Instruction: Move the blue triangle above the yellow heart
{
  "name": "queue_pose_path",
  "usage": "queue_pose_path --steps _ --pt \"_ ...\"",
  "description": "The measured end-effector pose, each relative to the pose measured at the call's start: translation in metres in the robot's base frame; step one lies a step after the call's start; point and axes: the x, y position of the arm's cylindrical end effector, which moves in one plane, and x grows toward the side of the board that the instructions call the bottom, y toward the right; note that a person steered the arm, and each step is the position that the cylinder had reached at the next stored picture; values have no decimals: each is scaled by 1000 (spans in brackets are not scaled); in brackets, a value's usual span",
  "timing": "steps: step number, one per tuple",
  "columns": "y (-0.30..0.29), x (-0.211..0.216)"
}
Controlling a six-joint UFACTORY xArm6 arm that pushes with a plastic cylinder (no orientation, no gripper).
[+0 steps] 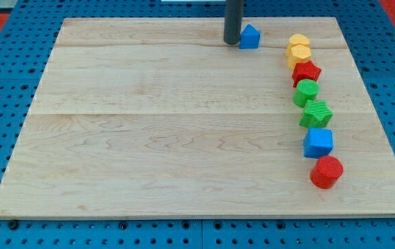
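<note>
The blue triangle (250,36) sits near the top edge of the wooden board, right of centre. My tip (232,42) is right beside it, touching or almost touching its left side. The yellow heart (297,42) lies to the triangle's right, at the top of a curved column of blocks. A gap of bare wood separates the triangle from the heart.
Below the heart, running down the view's right: a second yellow block (299,54), a red star (306,71), a green round block (306,92), a green block (316,113), a blue cube (318,142), a red round block (326,171). The wooden board (149,138) lies on blue pegboard.
</note>
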Motion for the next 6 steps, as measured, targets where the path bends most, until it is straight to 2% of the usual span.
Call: queue_pose_path --steps 1,6 --pt "32 -7" --pt "104 -24"
